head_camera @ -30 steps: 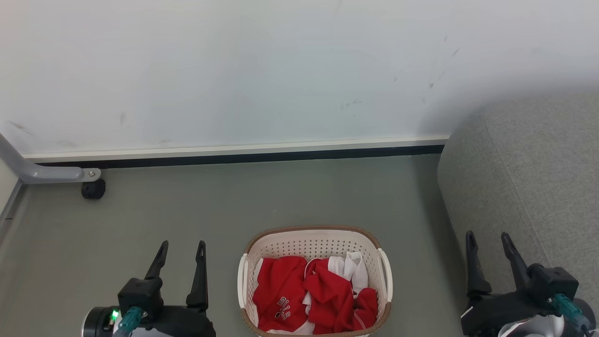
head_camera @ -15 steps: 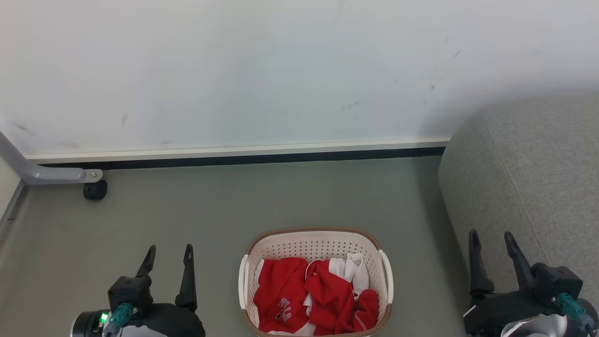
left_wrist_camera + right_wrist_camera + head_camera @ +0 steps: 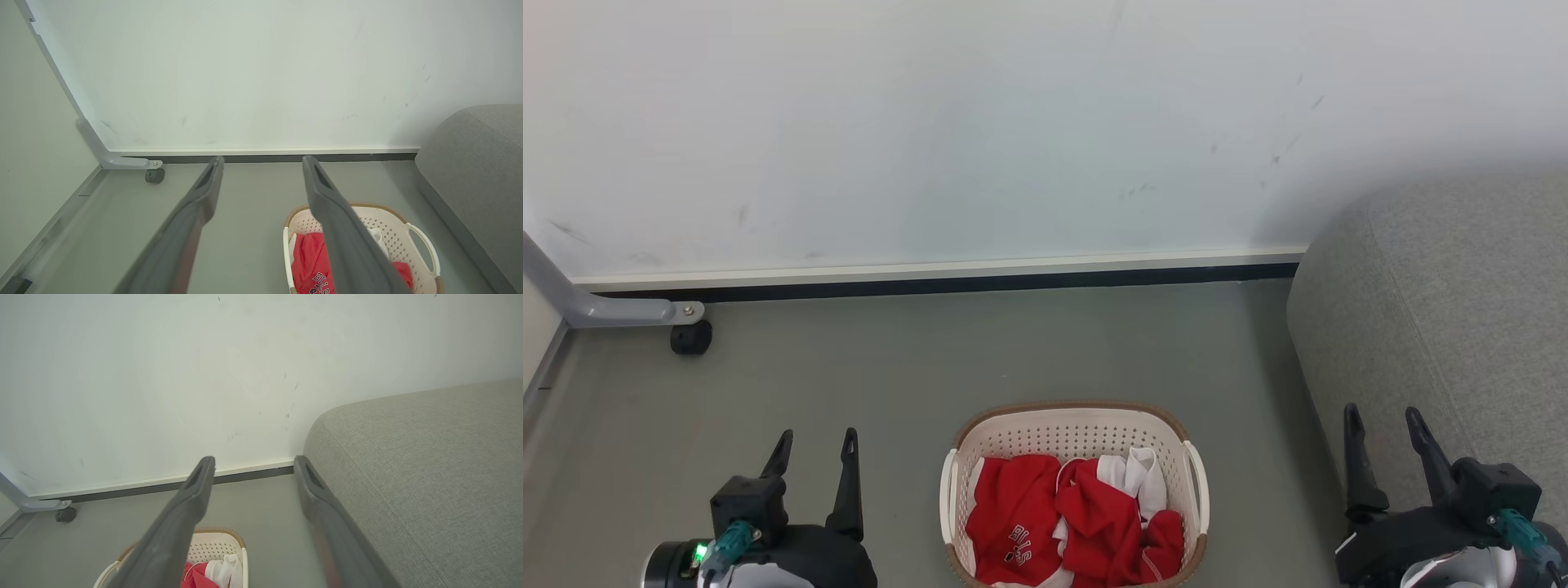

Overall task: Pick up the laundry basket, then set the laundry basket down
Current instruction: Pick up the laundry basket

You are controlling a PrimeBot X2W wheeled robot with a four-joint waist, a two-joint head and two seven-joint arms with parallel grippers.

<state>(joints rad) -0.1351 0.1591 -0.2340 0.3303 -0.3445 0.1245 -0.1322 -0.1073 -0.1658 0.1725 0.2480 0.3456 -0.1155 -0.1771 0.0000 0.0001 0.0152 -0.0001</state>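
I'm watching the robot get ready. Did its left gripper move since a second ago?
Yes. In the head view the left gripper slid to the robot's left, away from the laundry basket, which stayed put; the gap between them grew.

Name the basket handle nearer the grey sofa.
The white loop handle on the right side of the cream perforated plastic basket; the other handle faces the left pincer.

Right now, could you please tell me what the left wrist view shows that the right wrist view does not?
Left wrist view: the left gripper, open, and the lettering on the red shirt in the laundry basket. Right wrist view: the right gripper, open, and a much broader stretch of the grey sofa's top. Both: the basket with red and white clothes, the sofa, the white wall, the dark skirting and the black caster.
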